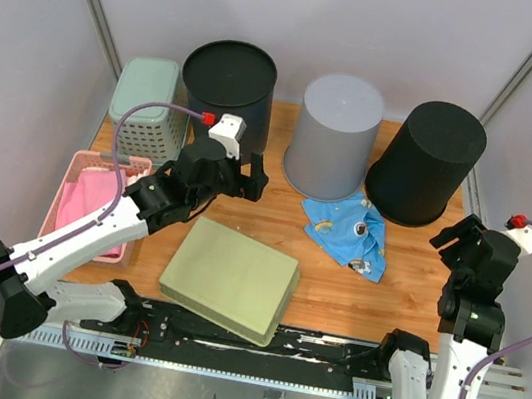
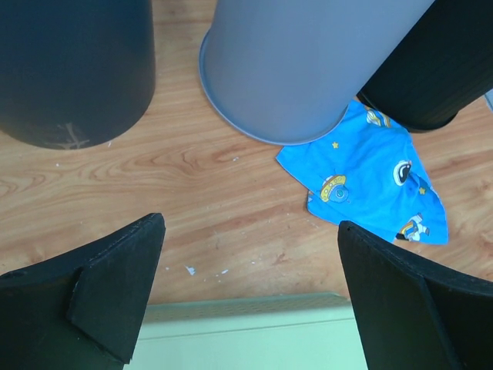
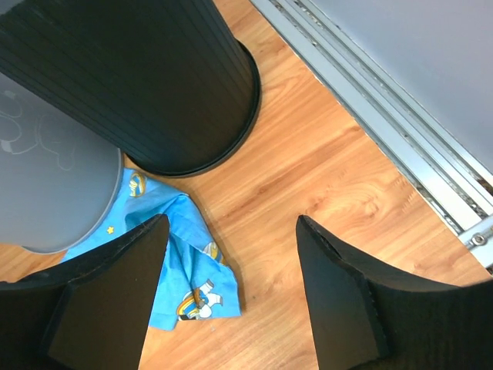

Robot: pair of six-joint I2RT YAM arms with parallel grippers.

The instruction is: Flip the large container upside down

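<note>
The large pale green container (image 1: 230, 277) lies at the front middle of the table with a flat closed face up, slightly tilted. Its edge shows at the bottom of the left wrist view (image 2: 246, 331). My left gripper (image 1: 250, 172) is open and empty, hovering just beyond the container's far edge; in the left wrist view (image 2: 250, 285) its jaws stand wide apart over bare wood. My right gripper (image 1: 451, 244) is open and empty at the right side of the table, and in the right wrist view (image 3: 231, 285) it is over bare wood beside the blue cloth (image 3: 181, 270).
Three bins stand at the back: an upright black (image 1: 229, 82) one, then a grey (image 1: 334, 134) and a black (image 1: 426, 162) one upside down. A blue printed cloth (image 1: 352, 231) lies in front of the grey bin. A teal basket (image 1: 146, 108) and a pink basket (image 1: 93, 203) sit at the left edge.
</note>
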